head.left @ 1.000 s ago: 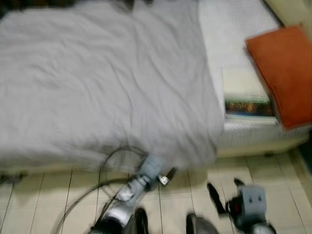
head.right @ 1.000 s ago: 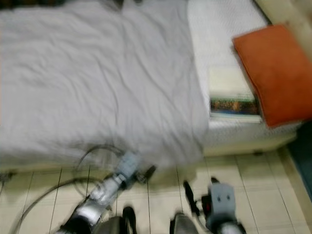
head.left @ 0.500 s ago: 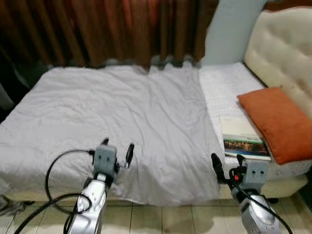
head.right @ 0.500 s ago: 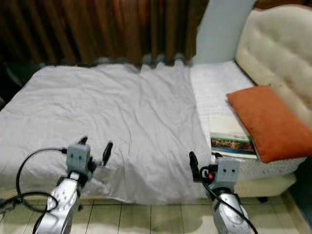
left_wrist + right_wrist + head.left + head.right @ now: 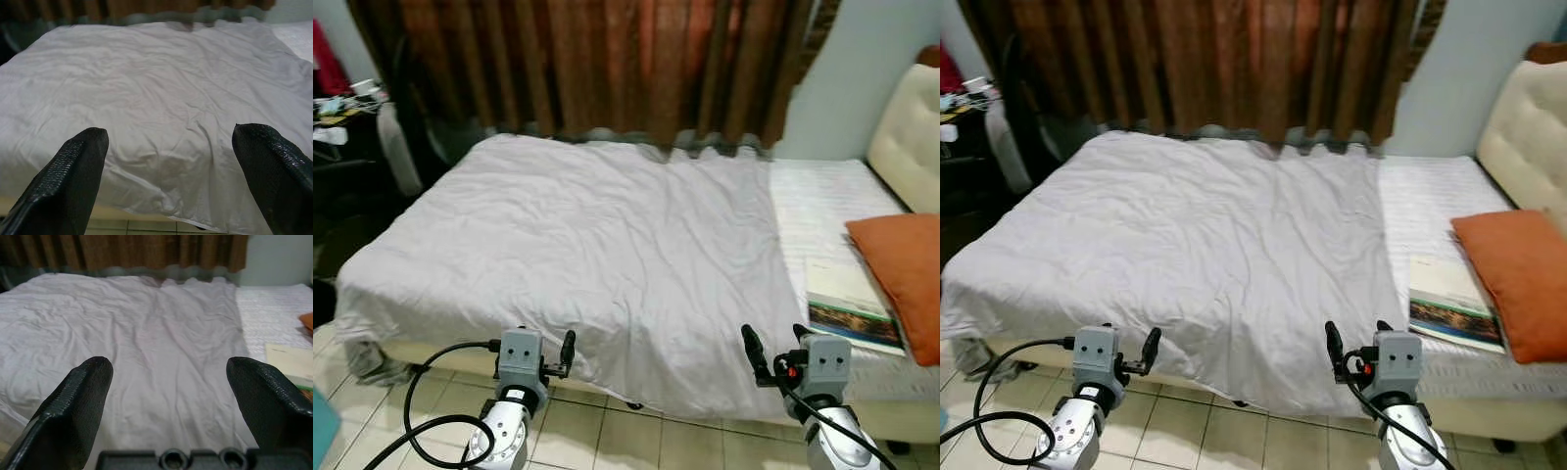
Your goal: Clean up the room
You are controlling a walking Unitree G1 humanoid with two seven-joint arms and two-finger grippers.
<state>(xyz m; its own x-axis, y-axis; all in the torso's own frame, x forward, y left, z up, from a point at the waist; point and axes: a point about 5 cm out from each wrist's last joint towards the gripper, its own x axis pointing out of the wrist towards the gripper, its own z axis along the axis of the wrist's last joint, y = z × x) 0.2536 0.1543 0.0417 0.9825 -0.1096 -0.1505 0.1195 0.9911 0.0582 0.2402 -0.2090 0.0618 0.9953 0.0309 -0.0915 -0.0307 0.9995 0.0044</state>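
I stand at the bed's (image 5: 401,348) near edge, both fingers spread wide, empty. The book (image 5: 850,304) by its right edge needs my right gripper (image 5: 771,352) next, I judge.

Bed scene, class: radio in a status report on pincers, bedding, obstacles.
Left pincer and right pincer open, empty, short of the bed edge. Grey sheet rumpled. Book beside orange pillow.

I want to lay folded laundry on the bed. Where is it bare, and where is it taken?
The grey sheet is bare from the curtains to the near edge. A bare strip of white mattress runs beyond the book. It is crowded at the head end, where the book and orange pillow lie.
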